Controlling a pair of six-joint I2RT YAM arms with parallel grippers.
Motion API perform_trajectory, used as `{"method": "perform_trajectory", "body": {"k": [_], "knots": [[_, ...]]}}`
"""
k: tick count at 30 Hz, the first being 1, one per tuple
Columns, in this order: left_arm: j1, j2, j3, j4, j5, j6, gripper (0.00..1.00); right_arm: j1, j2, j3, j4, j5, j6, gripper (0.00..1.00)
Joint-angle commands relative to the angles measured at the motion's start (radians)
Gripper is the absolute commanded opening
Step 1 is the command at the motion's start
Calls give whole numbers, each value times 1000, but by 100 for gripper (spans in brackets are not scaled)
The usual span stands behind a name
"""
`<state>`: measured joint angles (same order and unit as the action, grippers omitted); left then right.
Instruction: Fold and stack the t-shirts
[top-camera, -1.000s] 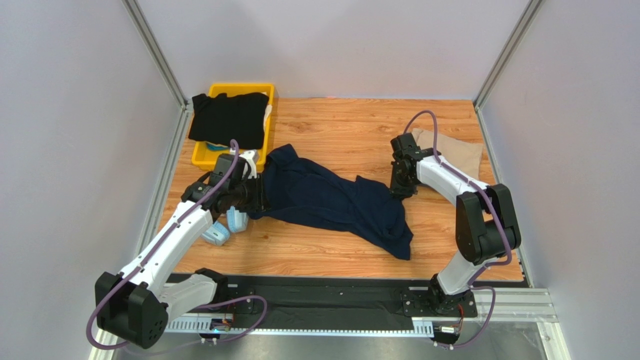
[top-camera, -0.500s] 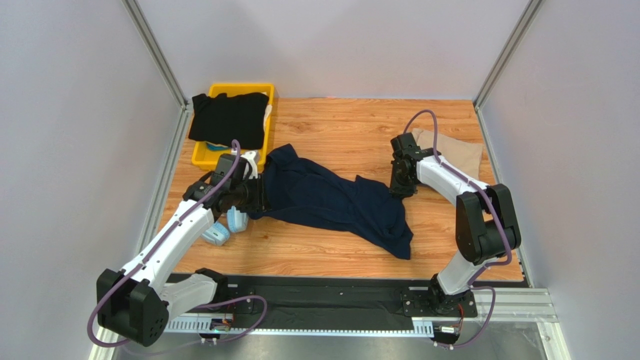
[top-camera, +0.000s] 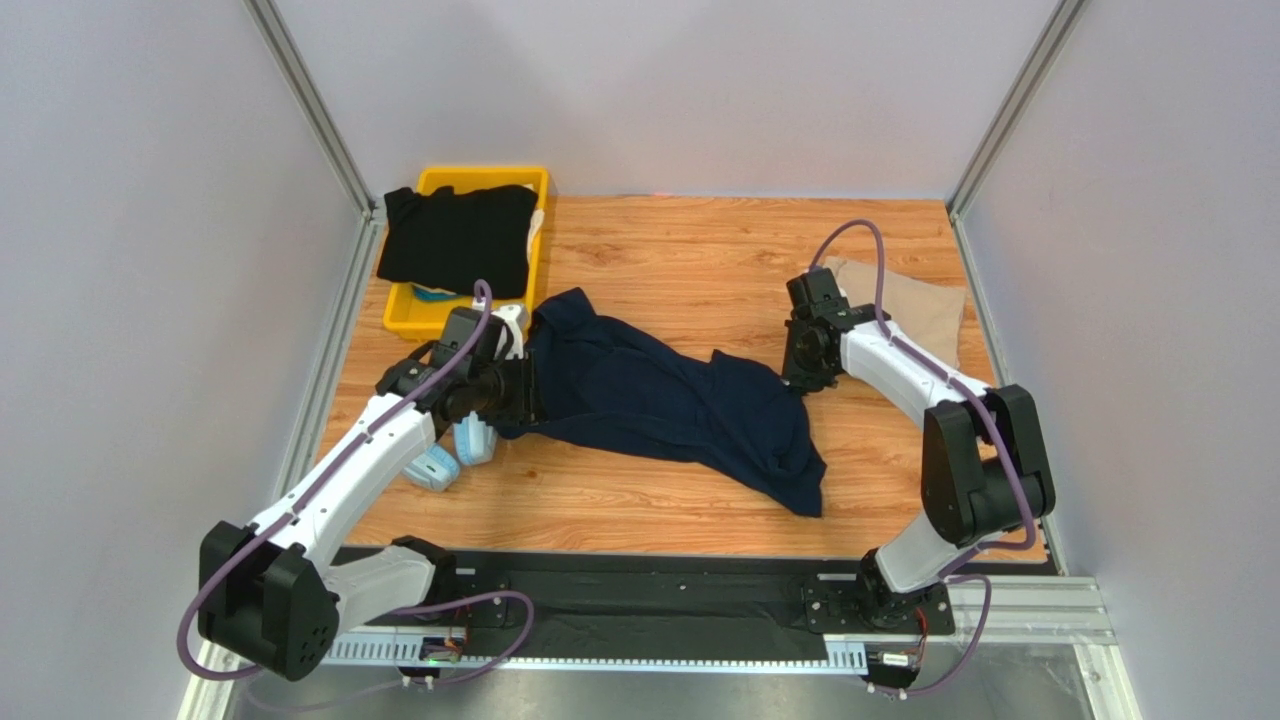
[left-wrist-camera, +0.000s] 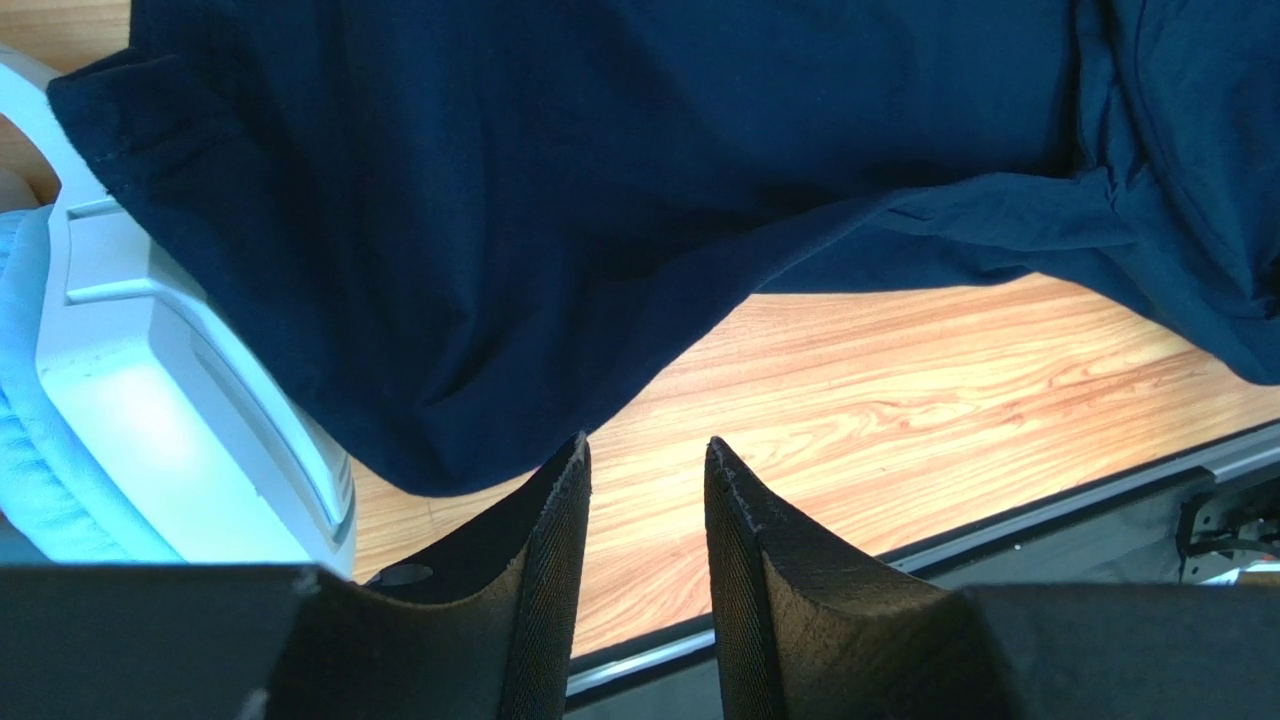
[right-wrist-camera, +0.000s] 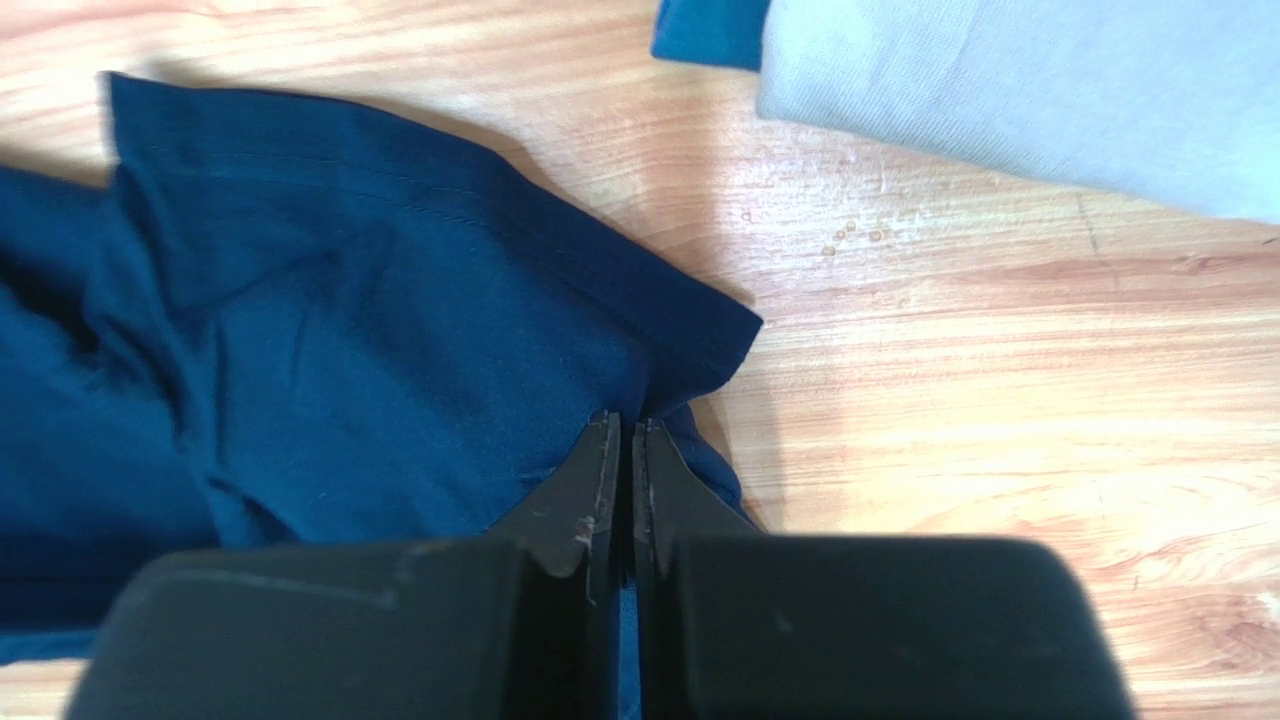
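Right pincer is clenching shut on a thin pucker of the navy t-shirt, right at a corner of its edge. The shirt is lying crumpled and slantwise across the middle of the bench. Left pincer is hanging released at the shirt's opposite edge, jaws apart with nothing between them. Light blue headphones are lying against that same edge. Behind the right pincer, the folded tan t-shirt is resting near the far corner, and the black t-shirt is draping over the yellow bin. That right-hand bite is looking shallow, so the cloth may be slipping free once pulled. Left jaws closing where they are would catch only air, well clear of the headband.
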<state>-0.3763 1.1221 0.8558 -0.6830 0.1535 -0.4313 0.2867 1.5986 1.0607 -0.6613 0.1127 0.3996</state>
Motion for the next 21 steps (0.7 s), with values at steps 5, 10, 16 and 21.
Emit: {"method": "perform_trajectory", "body": {"k": [5,10,16,21], "knots": [[-15,28,15,34,-35,-14,46,-1,-135,-8,66,2,-10,0],[-18,45,35,36,-51,-21,50,-1,-193,1,42,18,-22,6],[-42,70,58,33,-52,-21,50,-1,-149,18,12,21,-24,17],[-61,68,57,30,-63,-21,50,-1,-141,-2,26,21,-24,8]]}}
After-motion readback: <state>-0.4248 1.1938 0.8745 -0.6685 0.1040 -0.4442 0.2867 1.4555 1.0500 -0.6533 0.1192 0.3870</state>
